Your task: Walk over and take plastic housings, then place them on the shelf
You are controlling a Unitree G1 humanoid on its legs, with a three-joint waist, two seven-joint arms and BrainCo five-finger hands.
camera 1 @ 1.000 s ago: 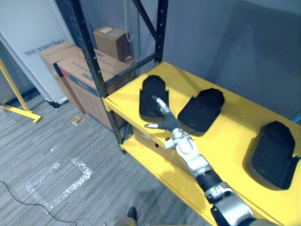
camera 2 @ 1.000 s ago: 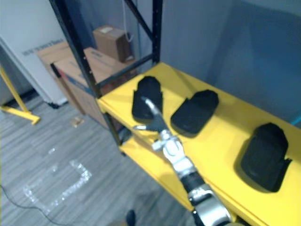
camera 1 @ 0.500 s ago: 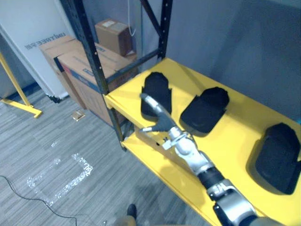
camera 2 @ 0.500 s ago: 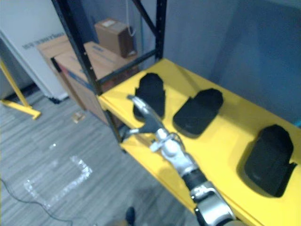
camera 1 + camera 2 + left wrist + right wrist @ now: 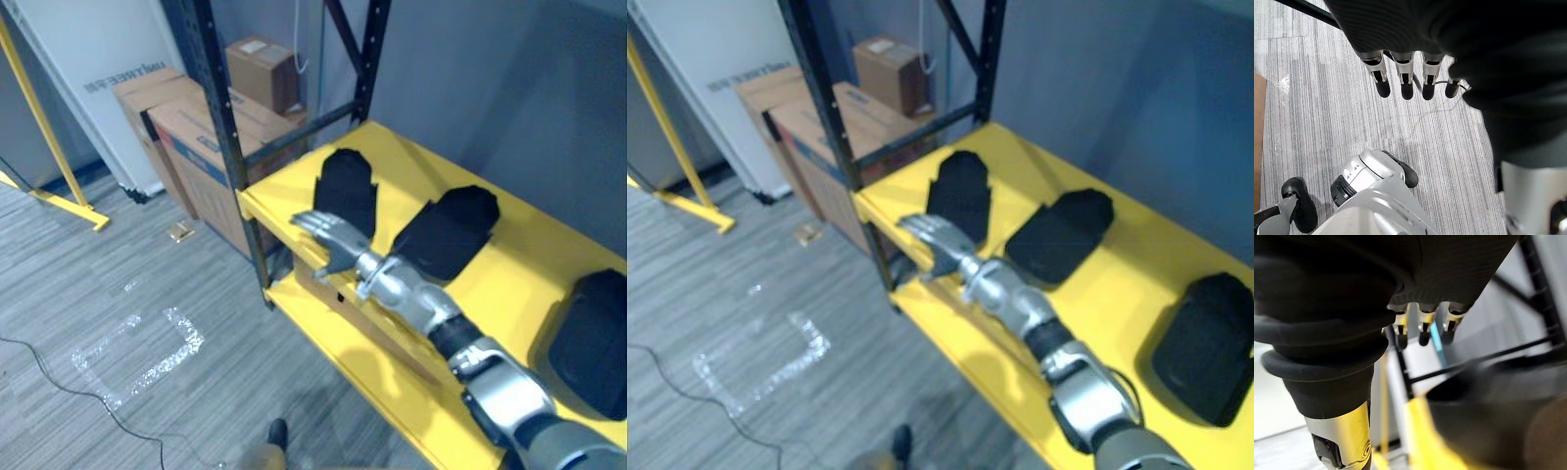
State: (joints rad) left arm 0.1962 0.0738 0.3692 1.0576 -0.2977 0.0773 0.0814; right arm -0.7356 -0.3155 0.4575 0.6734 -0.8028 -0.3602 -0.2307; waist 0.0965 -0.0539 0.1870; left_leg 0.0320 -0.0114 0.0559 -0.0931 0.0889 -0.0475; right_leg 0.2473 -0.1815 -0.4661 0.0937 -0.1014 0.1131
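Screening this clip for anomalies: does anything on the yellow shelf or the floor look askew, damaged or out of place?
Nothing serious. The three black plastic housings lie flat on the yellow shelf. The right hand hovers open near the leftmost one. A small brown scrap lies loose on the floor by the cardboard boxes.

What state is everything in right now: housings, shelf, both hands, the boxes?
left housing: lying flat on the shelf, not gripped.
middle housing: lying flat, untouched.
right housing: lying flat, untouched.
yellow shelf: top level carries all three housings.
right hand: open, empty, at the left housing's near end; contact unclear.
left hand: open, empty, hanging over the floor.
cardboard boxes: closed, stacked beside the rack.
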